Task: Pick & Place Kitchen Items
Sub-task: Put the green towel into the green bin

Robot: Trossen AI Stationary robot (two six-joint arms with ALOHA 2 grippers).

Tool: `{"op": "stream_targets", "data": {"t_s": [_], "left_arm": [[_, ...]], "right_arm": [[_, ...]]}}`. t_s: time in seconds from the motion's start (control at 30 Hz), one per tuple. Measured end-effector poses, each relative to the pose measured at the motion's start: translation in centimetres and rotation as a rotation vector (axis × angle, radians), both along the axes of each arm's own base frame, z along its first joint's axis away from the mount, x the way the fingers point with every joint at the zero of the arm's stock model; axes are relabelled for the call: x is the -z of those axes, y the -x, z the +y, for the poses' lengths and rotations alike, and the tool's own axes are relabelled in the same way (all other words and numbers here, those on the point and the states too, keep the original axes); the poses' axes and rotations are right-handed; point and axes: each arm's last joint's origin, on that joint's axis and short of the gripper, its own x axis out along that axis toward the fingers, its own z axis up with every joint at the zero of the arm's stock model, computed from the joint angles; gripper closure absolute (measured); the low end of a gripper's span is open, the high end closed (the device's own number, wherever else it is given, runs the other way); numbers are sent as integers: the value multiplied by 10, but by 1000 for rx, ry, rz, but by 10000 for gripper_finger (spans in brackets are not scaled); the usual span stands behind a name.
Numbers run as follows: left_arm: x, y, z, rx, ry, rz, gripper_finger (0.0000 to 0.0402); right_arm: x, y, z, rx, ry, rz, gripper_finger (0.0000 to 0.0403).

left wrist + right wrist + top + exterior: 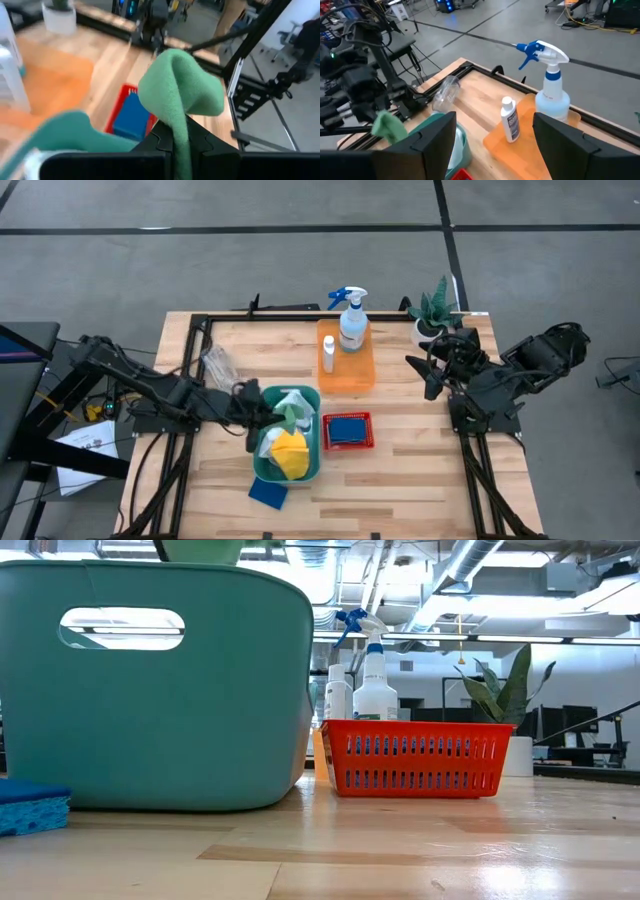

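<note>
The left gripper (179, 142) is clenched on a soft, drooping green cloth (181, 95) above the teal bin (313, 465), which holds 1 yellow cloth (290, 451). 2 blue sponges: 1 in the red basket (347, 445), 1 on the table. 2 bottles stand on the orange tray (352, 375). The right gripper (428, 370) waits released beside the plant (435, 310).
</note>
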Motion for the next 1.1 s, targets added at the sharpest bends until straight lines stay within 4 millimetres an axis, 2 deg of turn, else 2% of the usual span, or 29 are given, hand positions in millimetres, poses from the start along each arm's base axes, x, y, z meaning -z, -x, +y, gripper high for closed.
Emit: {"op": "stream_targets", "data": {"t_s": [0.53,0.77,1.1], "left_arm": [[65,-42,-22,1,93,270,401],[77,-53,-16,-72,49,494,401],[89,-64,-1,-118,90,579,401]], "right_arm": [[3,3,-2,5,17,36,148],[4,3,-2,4,23,49,148],[4,4,-2,3,28,59,148]]}}
